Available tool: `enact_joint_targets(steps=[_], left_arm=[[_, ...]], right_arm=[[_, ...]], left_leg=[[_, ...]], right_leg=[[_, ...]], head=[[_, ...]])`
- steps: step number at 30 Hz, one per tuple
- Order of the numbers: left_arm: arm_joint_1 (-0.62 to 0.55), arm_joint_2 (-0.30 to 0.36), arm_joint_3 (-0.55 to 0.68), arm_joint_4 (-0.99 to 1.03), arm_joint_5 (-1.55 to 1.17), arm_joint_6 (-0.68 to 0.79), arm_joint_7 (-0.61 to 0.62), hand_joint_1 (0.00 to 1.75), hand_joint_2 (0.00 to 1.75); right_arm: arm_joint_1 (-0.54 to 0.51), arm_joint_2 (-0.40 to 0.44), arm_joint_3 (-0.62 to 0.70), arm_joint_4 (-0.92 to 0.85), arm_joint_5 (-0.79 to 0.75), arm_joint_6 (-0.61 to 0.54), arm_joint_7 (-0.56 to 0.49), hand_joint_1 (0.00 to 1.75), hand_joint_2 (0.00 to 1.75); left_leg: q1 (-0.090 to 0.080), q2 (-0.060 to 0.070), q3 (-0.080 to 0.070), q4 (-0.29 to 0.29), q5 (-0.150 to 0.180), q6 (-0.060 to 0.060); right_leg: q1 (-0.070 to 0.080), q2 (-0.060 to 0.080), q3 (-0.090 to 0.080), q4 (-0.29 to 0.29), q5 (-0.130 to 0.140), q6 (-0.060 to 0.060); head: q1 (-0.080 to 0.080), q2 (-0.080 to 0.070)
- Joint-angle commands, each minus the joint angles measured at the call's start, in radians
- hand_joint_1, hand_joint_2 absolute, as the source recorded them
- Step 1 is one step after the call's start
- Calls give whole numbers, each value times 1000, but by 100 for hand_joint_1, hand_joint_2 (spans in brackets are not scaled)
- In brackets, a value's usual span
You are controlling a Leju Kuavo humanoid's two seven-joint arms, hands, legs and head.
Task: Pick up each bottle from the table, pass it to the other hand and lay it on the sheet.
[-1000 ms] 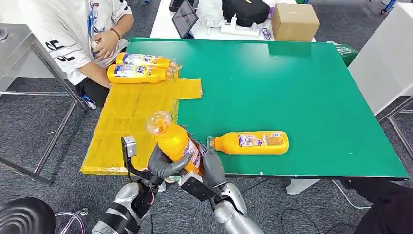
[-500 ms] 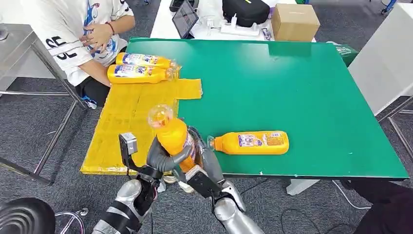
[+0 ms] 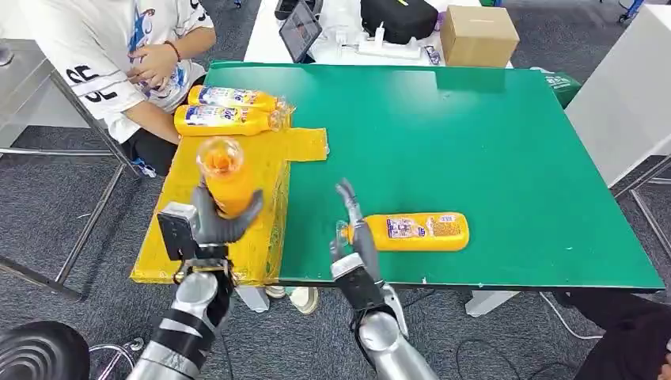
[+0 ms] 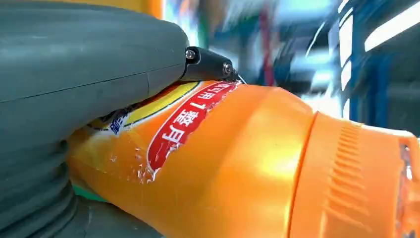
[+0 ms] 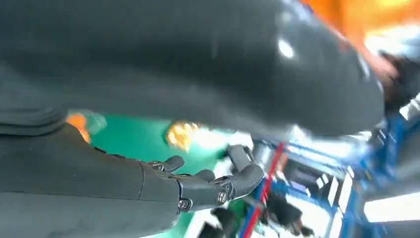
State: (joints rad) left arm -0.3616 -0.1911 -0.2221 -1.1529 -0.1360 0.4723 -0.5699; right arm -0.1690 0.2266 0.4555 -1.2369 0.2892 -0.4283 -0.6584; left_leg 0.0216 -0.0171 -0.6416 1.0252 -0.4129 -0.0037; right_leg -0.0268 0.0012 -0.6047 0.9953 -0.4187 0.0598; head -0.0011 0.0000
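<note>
Four orange plastic bottles show. The left hand [image 3: 212, 226] grips one upright orange bottle [image 3: 225, 179] over the yellow sheet [image 3: 207, 214]. The right hand [image 3: 354, 237] is spread, holding nothing, beside a lying orange bottle [image 3: 411, 231] on the green counter [image 3: 475, 142]. Two labelled orange bottles [image 3: 229, 110] lie at the sheet's far end.

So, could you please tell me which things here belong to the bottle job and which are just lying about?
Job:
held bottle in left hand
right hand
lying bottle
two laid bottles
yellow sheet
green table

Lying about:
cardboard box
black bag
tablet
</note>
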Motion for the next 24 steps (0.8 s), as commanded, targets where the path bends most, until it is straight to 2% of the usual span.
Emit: enact_joint_targets(steps=[1, 4, 5, 6, 7, 12, 15, 19, 20, 21, 24], left_arm=[[-294, 103, 59, 546, -624, 226, 151, 175, 175], [-307, 97, 86, 599, -640, 226, 136, 175, 175], [-307, 97, 86, 599, -640, 226, 136, 175, 175], [-307, 97, 86, 599, -640, 226, 136, 175, 175], [-307, 97, 86, 599, -640, 226, 136, 175, 175], [-337, 135, 21, 758, -859, 177, 294, 175, 175], [-327, 148, 15, 799, -898, 135, 307, 175, 175], [-312, 156, -7, 822, -949, 74, 306, 175, 175], [-304, 153, -2, 816, -949, 62, 304, 175, 175], [-301, 153, -3, 820, -952, 51, 298, 175, 175], [-293, 155, -34, 825, -996, 22, 300, 175, 175]], right_arm=[[31, -7, -59, -310, -58, -135, -40, 0, 0], [34, -13, -53, -323, -55, -143, -36, 0, 0], [34, -13, -53, -323, -55, -143, -36, 0, 0], [34, -13, -53, -323, -55, -143, -36, 0, 0], [34, -13, -53, -323, -55, -143, -36, 0, 0], [28, -31, -35, -310, -63, -165, -40, 0, 0], [27, -31, -38, -320, -82, -160, -40, 0, 0], [23, -35, -44, -308, -93, -153, -40, 0, 0], [23, -34, -48, -302, -95, -147, -40, 0, 0], [23, -33, -51, -294, -97, -141, -40, 0, 0], [16, -28, -64, -260, -116, -111, -38, 0, 0]], left_leg=[[-1, -2, 2, -1, 0, 1], [0, -1, 4, -1, 0, 1], [1, 2, 9, -2, -2, 2], [0, 2, 4, 0, -1, 1], [1, 4, 7, -1, -2, 2], [0, 1, 4, -1, -1, 1], [0, 6, 8, -1, -2, 2], [0, 3, 3, -1, -1, 1], [1, 5, 9, -1, -3, 2], [1, 4, 4, -1, -1, 1], [0, 4, 3, -1, -1, 1]], right_leg=[[0, -3, 3, 0, -1, -2], [0, -1, 4, 0, -1, -2], [2, 0, 9, -2, -1, -5], [1, 1, 4, -1, 0, -2], [2, 2, 7, -2, -1, -4], [1, 0, 4, -1, -1, -2], [1, 4, 7, -2, -1, -3], [1, 2, 2, -1, 0, -2], [2, 2, 8, -2, -1, -4], [1, 2, 3, -1, 0, -2], [0, 2, 3, -1, 0, -1]], head=[[0, 0], [0, 0], [0, 0], [0, 0], [0, 0], [1, 0], [0, 0], [0, 0], [0, 0], [1, 0], [0, 0]])
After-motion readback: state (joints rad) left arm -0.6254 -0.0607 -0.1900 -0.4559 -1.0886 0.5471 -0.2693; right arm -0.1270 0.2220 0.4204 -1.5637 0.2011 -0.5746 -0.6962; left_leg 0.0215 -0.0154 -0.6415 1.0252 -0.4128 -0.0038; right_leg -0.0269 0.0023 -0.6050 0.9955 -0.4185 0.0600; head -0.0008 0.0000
